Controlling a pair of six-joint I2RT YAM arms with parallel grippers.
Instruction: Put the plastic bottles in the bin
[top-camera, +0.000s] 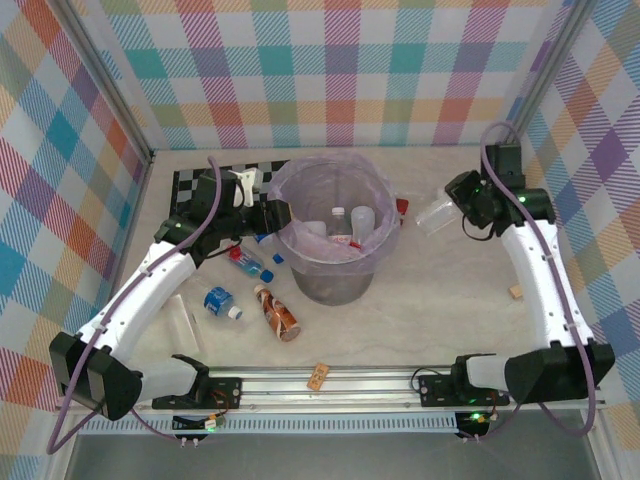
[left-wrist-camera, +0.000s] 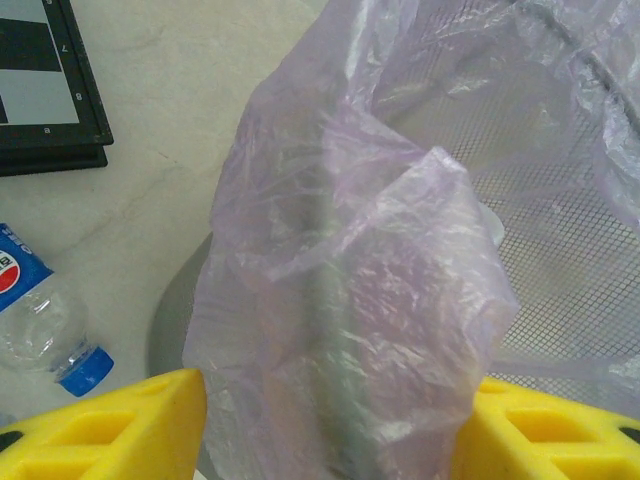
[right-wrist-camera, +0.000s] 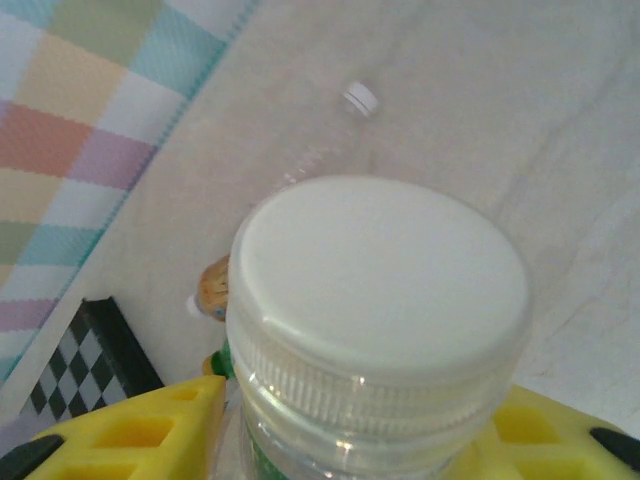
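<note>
At the right side of the pale marbled bench, the right hand is clamped on a clear plastic bottle with a white cap. It holds the bottle off the surface, well apart from the large round grey mesh bin, which is lined with a translucent lilac plastic bag. From the right wrist, the yellow fingers press both sides of that bottle just below its cap.

The left hand sits at the bin's left rim. Its 2 fingers stand on either side of a fold of the bag and the rim beneath it. Whether they pinch it cannot be told.

At least 2 bottles lie inside the bin. Left of the bin, 3 more lie on the bench: a crushed blue-labelled bottle, a brown-orange labelled bottle and a red-labelled bottle. A black-and-white chequered board lies behind the left hand.
</note>
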